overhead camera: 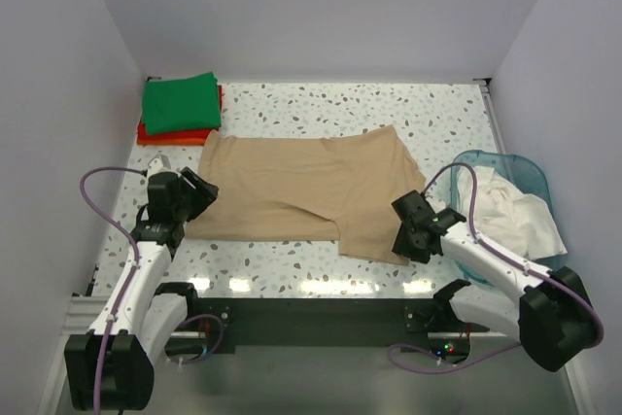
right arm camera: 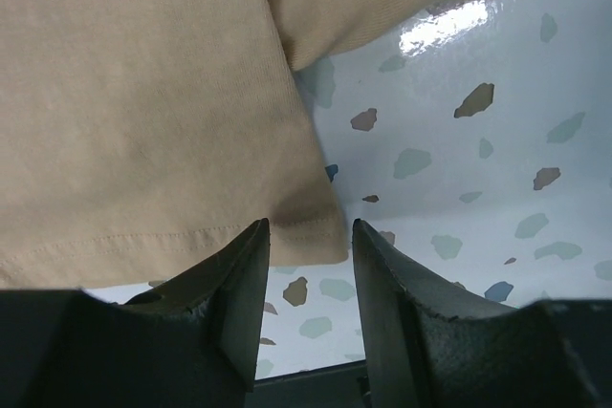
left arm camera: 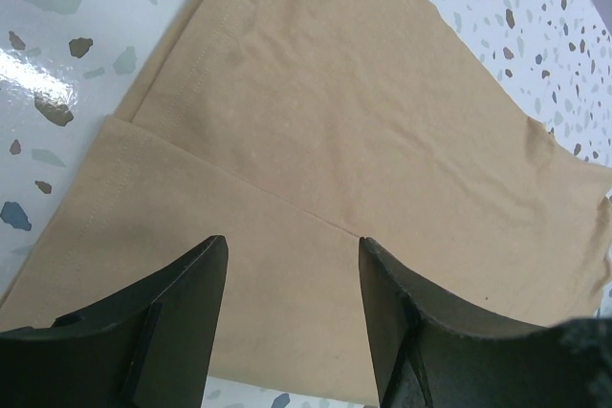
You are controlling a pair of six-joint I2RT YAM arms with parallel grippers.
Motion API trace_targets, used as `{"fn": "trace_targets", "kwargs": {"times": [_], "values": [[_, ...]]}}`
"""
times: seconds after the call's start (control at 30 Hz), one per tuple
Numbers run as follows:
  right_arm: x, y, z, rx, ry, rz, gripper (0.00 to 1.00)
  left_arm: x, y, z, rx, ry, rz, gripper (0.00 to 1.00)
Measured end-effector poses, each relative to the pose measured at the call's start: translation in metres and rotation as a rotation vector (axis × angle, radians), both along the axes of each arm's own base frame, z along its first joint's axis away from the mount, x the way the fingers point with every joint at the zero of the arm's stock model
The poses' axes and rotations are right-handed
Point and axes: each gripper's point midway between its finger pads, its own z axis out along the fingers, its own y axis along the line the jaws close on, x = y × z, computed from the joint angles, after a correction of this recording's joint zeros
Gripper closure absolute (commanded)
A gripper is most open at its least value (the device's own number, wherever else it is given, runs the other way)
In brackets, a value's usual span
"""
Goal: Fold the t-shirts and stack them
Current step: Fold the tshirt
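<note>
Tan shirt (overhead camera: 311,191) lies spread on the table (overhead camera: 321,104); left gripper (left arm camera: 292,247) gapes over its left edge; right gripper (right arm camera: 309,226) gapes at its near right corner (green shirt (overhead camera: 181,101) folded atop red shirt (overhead camera: 170,136), far left).

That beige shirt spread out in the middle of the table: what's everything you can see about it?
The tan t-shirt is plain, soft-looking knit cloth with stitched hems. It lies flat on the speckled table, partly folded: one layer overlaps another, leaving a straight edge. The left fingers hang open over its left end, the right fingers open at its near right corner. Whether they touch it I cannot tell.
</note>
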Motion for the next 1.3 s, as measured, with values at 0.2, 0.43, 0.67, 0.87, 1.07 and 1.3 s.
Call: {"fn": "trace_targets", "kwargs": {"times": [0.2, 0.43, 0.67, 0.87, 1.07, 1.3], "values": [[-0.001, 0.004, -0.006, 0.026, 0.000, -0.008, 0.59, 0.000, 0.000, 0.000, 0.000, 0.000, 0.000, 0.38], [-0.001, 0.004, -0.007, 0.032, 0.002, -0.014, 0.87, 0.000, 0.000, 0.000, 0.000, 0.000, 0.000, 0.38], [0.010, 0.010, 0.017, 0.049, -0.043, 0.012, 0.98, 0.000, 0.000, -0.001, 0.000, 0.002, 0.000, 0.38], [0.044, 0.029, 0.061, 0.082, -0.134, 0.068, 0.98, 0.000, 0.000, -0.006, 0.000, 0.020, 0.001, 0.38], [0.079, 0.046, 0.077, 0.075, -0.133, 0.113, 0.99, -0.001, 0.000, -0.017, 0.000, 0.051, 0.001, 0.38], [0.124, 0.052, 0.074, 0.121, -0.108, 0.089, 1.00, -0.002, 0.000, -0.026, -0.001, 0.086, 0.001, 0.38]]}}
